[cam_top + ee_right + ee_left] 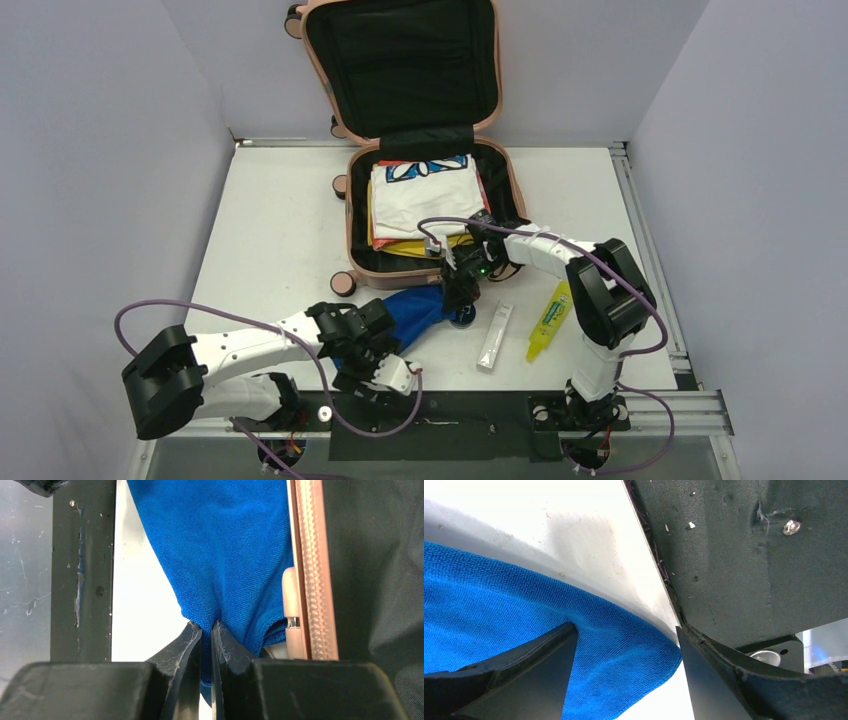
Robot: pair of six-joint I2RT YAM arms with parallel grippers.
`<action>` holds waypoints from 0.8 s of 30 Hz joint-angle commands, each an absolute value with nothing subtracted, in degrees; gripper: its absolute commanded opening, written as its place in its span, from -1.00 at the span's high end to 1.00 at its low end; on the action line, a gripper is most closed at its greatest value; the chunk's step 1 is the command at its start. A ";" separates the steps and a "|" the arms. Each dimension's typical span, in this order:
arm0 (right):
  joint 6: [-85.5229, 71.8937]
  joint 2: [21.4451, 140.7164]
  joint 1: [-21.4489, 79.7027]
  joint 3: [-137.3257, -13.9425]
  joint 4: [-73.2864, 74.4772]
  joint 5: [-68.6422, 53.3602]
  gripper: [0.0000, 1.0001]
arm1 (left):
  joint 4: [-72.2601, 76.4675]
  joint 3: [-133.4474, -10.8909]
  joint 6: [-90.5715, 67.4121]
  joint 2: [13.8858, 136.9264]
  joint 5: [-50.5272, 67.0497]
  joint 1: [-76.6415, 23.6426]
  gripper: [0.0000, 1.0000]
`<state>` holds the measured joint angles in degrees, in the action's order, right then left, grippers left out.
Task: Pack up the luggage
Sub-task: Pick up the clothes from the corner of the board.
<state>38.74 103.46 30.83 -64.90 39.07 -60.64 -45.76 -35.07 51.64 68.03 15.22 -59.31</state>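
The peach-pink luggage (395, 277) lies open at the back of the table, its black-lined lid standing upright. Folded white and yellow clothes (425, 195) fill the lower half. A blue cloth (418, 308) stretches across the table just in front of the luggage. My right gripper (460, 290) (206, 626) is shut on the cloth's far end (220, 545), right beside the luggage's zipper rim (307, 570). At the cloth's near end, my left gripper (378, 352) (625, 629) stands open, and a rounded corner of the cloth (524, 610) lies between its spread fingers.
A white tube (495, 337) and a yellow-green bottle (549, 320) lie on the table to the right of the cloth. A black mat (450, 415) (734, 555) runs along the near edge by the arm bases. Grey walls enclose the table.
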 commanded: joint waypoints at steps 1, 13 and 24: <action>39.68 101.30 29.10 -63.22 33.04 -56.81 0.89 | -43.99 -37.29 47.58 70.46 13.91 -60.44 -0.46; 40.53 100.03 28.70 -63.89 34.63 -55.99 0.89 | -40.41 -35.93 43.98 76.96 9.09 -63.19 0.30; 60.10 97.66 28.65 -74.28 61.65 -58.45 0.89 | -46.74 -39.77 47.26 74.69 7.65 -62.90 1.00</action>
